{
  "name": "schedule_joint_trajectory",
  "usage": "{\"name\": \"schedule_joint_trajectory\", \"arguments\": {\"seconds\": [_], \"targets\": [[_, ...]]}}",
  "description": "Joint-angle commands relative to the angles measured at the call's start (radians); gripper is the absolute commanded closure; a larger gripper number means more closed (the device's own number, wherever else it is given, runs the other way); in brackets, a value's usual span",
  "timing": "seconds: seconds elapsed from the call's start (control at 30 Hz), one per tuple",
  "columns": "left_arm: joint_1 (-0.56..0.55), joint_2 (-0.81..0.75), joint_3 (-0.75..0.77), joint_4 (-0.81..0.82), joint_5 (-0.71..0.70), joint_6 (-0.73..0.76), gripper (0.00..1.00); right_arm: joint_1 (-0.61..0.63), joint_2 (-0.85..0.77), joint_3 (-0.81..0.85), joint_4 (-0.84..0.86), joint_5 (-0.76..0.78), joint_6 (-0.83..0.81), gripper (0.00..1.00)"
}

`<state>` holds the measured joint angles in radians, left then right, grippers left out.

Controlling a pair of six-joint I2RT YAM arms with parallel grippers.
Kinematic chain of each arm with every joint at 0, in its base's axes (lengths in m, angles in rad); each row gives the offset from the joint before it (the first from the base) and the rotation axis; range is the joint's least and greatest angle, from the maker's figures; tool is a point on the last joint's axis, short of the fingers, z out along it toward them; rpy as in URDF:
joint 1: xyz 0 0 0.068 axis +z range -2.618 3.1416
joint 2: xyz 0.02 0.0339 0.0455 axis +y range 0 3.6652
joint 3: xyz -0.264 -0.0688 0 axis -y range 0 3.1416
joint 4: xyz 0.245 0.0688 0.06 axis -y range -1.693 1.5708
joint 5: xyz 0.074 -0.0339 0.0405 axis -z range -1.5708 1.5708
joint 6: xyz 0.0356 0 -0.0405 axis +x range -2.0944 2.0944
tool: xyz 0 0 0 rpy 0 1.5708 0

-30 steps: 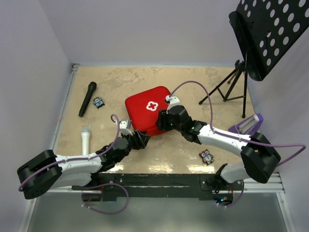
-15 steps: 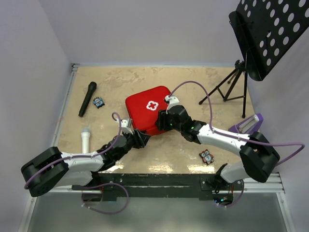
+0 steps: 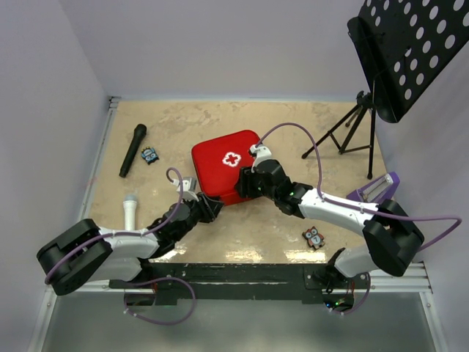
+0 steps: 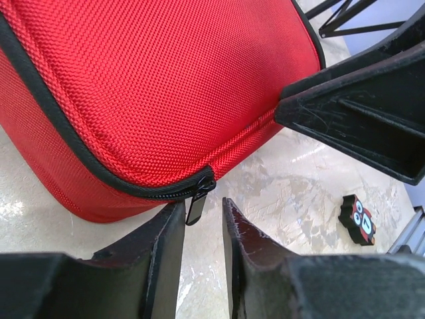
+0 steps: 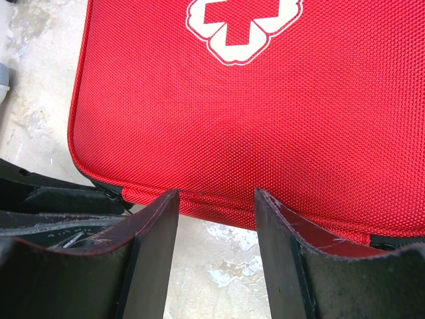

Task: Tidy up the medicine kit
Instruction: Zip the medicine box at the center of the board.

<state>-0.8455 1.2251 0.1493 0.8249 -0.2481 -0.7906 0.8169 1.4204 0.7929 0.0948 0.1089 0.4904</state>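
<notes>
Medicine kit (image 3: 227, 165), a red rounded-square soft zip case with a white cross, lies mid-table, lid closed. Black zipper pull (image 4: 196, 199) at its near-left corner hangs between the parted jaws of left gripper (image 4: 201, 211). Right gripper (image 5: 216, 199) gapes over the near edge. Judged step: unzipping. Next move: pinch the pull.

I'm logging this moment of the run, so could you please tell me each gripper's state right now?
Left gripper: open narrowly, zipper pull between its fingertips, not visibly clamped.
Right gripper: open, empty, at the medicine kit's edge.
</notes>
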Motion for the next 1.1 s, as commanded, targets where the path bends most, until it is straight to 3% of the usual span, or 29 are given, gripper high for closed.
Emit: {"name": "schedule_joint_trajectory", "arguments": {"seconds": [0.0,0.33,0.43,0.5,0.7,1.07], "targets": [[0.020,0.016,-0.005,0.092,-0.039,-0.009,0.69,0.002,0.017,0.011,-0.053,-0.034,0.010,0.46],[0.026,0.028,-0.011,0.094,-0.046,-0.018,0.86,0.002,-0.003,0.006,-0.061,-0.040,0.013,0.46],[0.026,0.034,-0.016,0.091,-0.051,-0.025,1.00,0.002,-0.011,0.000,-0.064,-0.035,0.011,0.46],[0.026,0.033,-0.017,0.082,-0.056,-0.027,1.00,0.002,-0.023,-0.006,-0.063,-0.032,0.008,0.44],[0.026,0.037,-0.014,0.069,-0.056,-0.016,1.00,0.001,-0.119,-0.011,-0.093,-0.005,0.075,0.19],[0.022,0.100,0.030,0.022,-0.023,-0.002,1.00,-0.002,-0.229,-0.185,-0.063,-0.055,0.378,0.17]]}}
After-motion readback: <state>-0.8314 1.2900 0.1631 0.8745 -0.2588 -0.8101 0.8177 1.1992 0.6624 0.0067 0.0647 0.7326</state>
